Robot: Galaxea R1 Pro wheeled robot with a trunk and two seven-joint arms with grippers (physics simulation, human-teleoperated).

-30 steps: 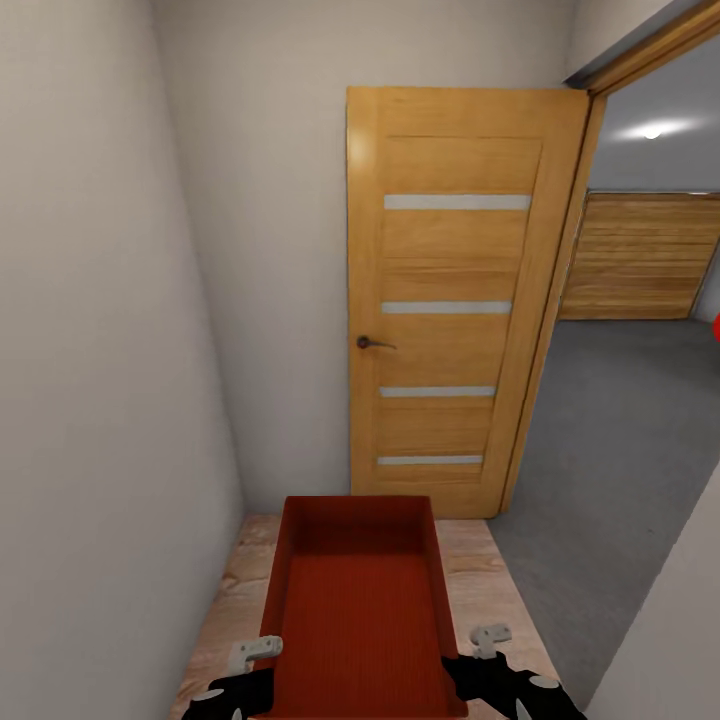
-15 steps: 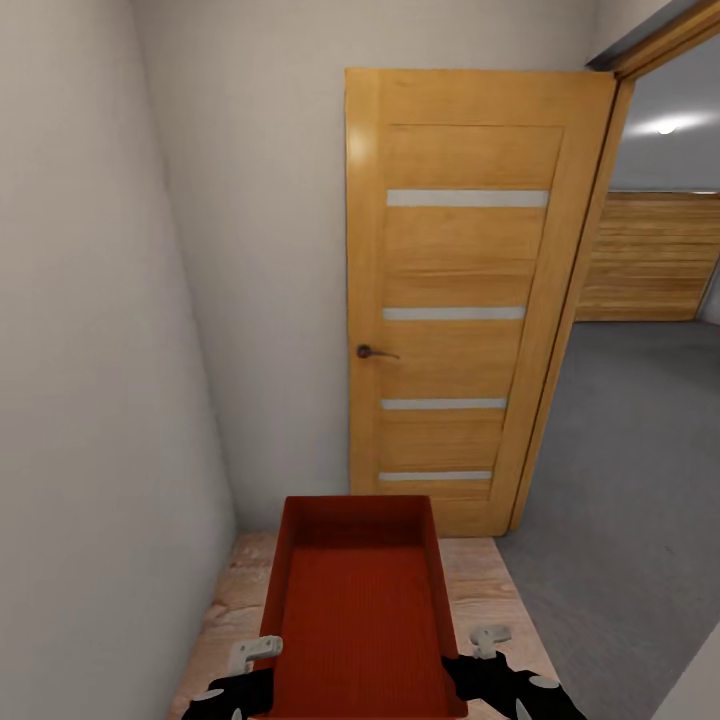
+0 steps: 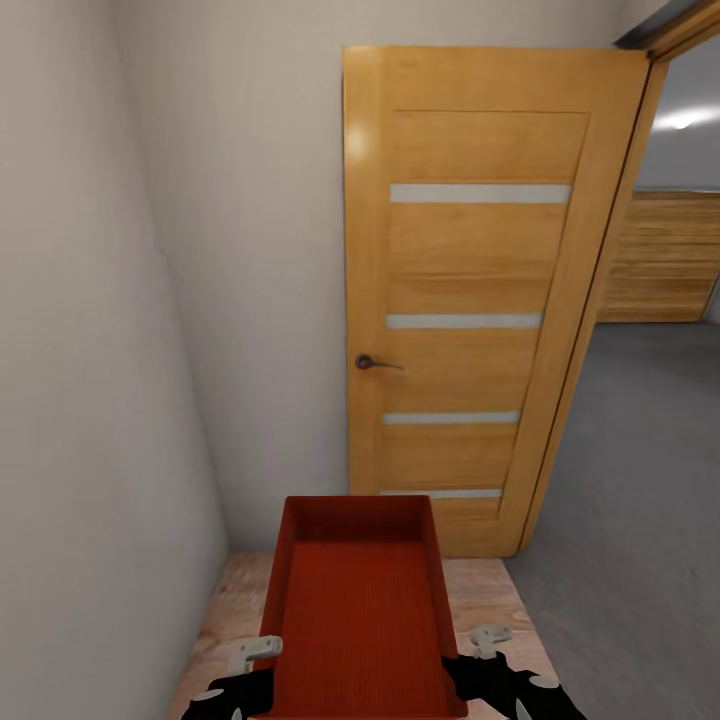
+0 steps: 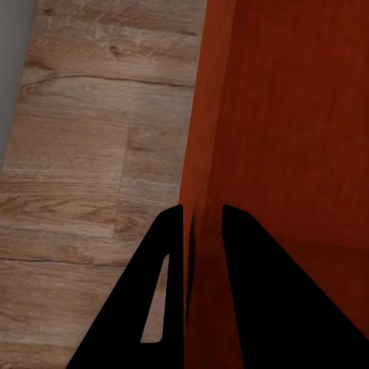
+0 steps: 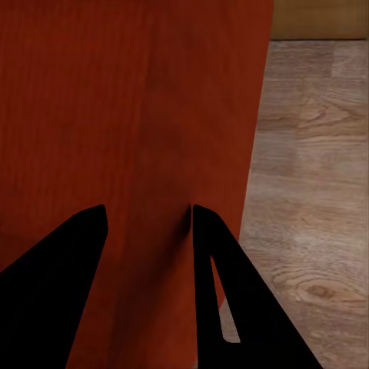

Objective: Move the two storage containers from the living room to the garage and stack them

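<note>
1. Between my two arms, held out ahead of my trunk, rides one storage container (image 3: 358,610), orange-red, lidless and empty.
2. My left pincer (image 4: 201,231) is clamped on the container's left wall, one finger outside and one inside; my right pincer (image 5: 147,223) seems to straddle the right wall likewise, though that view is too close to be sure of firm contact.
3. As I judge it, the task is partway: this container is in transit over the light wood-plank floor (image 3: 225,610), not yet in the garage (image 3: 660,260). No second container is in sight, so I cannot tell where it stands; placing and stacking remain.
4. A pale wall (image 3: 90,400) hems me in closely on my left, and the open wooden door (image 3: 470,300) stands straight ahead, near the container's far end.
5. Open room lies to my right, where the grey concrete floor (image 3: 630,520) runs toward slatted wooden doors; the doorway edge needs care.
</note>
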